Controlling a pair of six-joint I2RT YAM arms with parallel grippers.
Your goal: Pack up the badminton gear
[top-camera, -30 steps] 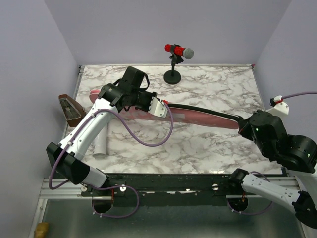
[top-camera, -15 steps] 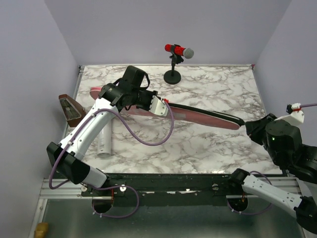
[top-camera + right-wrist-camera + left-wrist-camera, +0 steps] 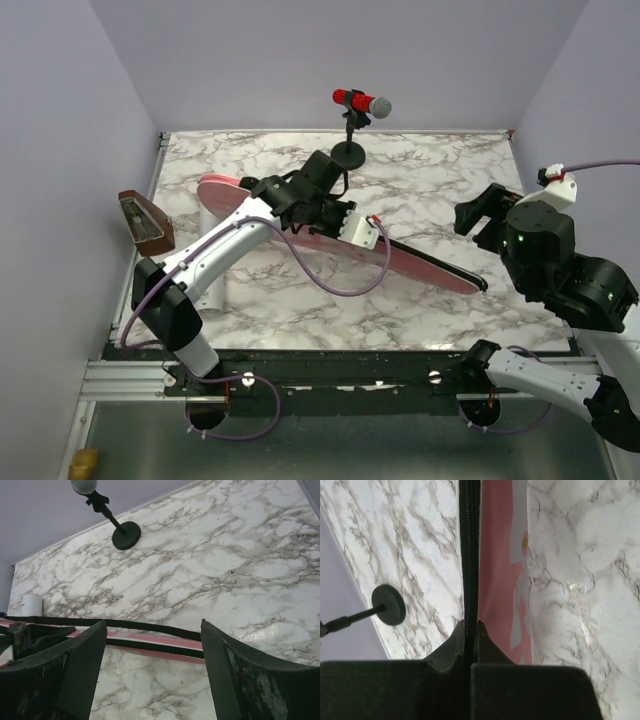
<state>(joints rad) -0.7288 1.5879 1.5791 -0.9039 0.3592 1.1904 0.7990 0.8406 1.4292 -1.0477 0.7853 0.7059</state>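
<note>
The right gripper (image 3: pixel 472 214) has let go of the pink bag (image 3: pixel 430 268) at its near tip and drawn back, jaws spread wide. The left gripper (image 3: pixel 471 625), pressed together on the bag's black zip (image 3: pixel 469 555), has slid along it toward that tip; I'd say the zip is being drawn shut. The bag is held up off the counter (image 3: pixel 450 170), slanting from left of the microphone stand (image 3: pixel 348 155) to its near right, clear of the right gripper.

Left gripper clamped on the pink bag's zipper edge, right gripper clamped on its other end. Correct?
No: the right gripper is open and holds nothing. The right wrist view shows its jaws spread wide, with the pink bag held up above the table beyond them. The left gripper is clamped on the zipper edge, as you say.
</note>
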